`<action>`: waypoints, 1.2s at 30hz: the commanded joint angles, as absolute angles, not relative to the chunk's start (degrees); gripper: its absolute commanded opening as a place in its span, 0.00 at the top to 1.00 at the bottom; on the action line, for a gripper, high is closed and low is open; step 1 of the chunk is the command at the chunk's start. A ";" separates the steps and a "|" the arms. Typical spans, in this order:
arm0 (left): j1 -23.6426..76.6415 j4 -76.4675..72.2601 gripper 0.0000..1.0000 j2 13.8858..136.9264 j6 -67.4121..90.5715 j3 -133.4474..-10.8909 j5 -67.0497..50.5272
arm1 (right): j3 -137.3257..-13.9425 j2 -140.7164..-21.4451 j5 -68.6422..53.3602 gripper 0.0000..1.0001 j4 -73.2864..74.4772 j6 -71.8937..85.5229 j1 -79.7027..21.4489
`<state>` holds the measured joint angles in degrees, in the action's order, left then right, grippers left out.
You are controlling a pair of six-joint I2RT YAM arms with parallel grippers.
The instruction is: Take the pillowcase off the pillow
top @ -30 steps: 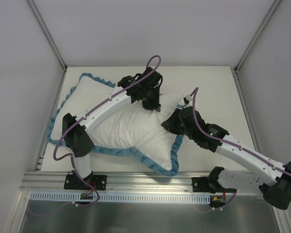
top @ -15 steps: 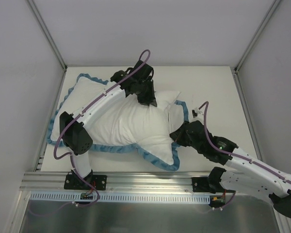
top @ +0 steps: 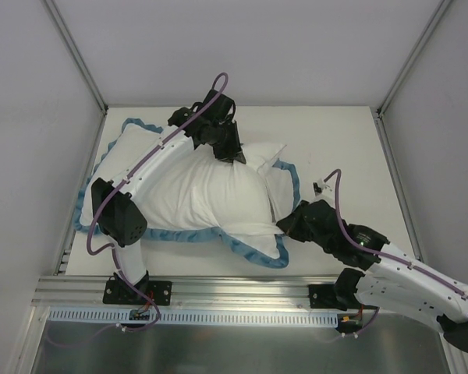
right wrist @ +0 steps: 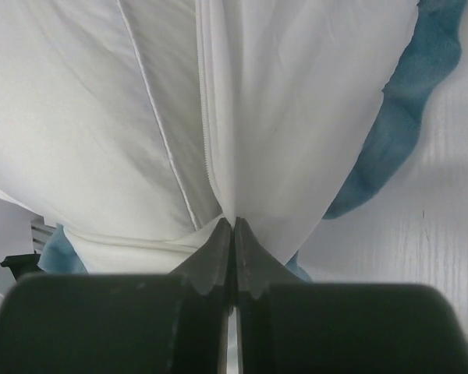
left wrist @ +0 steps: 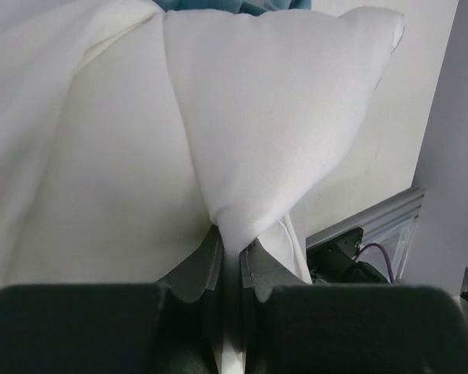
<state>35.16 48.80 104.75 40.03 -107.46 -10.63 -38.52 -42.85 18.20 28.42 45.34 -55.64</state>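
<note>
Open table (top: 343, 140) right of the bulky pillow (top: 261, 154).

light was even and diffuse, from overhead. top view sharp, no glare; only faint soft shadows on the table (top: 351, 140) beside the pillow (top: 210, 195). wrist views: near fingers (left wrist: 196, 269) were dark and out of focus, whites bright, folds shaded grey, far background blurred.

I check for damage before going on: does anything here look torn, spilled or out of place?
Nothing torn or spilled. The pillowcase lies crooked and bunched, and one corner of the pillow sticks out at its right end.
</note>
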 commanded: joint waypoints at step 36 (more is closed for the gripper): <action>38.67 38.32 0.81 105.81 39.74 -110.01 -15.62 | -57.13 -50.02 3.16 0.06 36.30 22.32 -38.67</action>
<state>35.77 42.50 101.12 40.51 -102.50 -11.33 -55.09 -50.63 6.04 35.18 25.50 -39.62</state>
